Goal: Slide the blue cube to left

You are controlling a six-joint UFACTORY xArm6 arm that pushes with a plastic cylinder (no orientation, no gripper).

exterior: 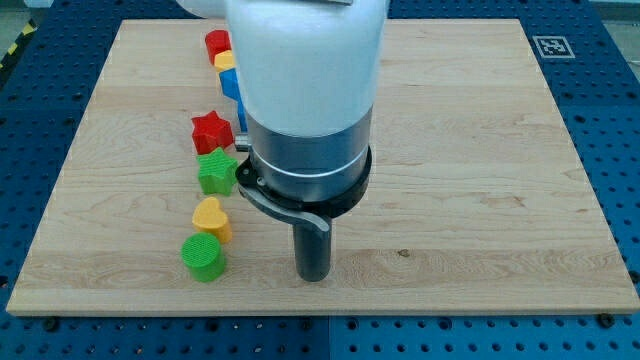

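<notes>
Blocks (pixel 213 175) left of my tip (pixel 314 277)

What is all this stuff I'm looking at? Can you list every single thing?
Wooden board: one, light wood, fills most of the view.
Blue perforated table: one, blue, around the board.
Black-and-white marker: one, board's top right corner.
Red block: one, red, top of the column on the view's left, shape unclear.
Yellow block: one, just below it, partly hidden.
Blue cubes: two, mostly hidden behind the arm.
Red star: one, mid column.
Green star: one, below the red star.
Yellow heart: one, lower.
Green cylinder: one, column's bottom.
Arm: one, white and grey, centre.
My tip: one, dark, right of the green cylinder, touching no block.
</notes>
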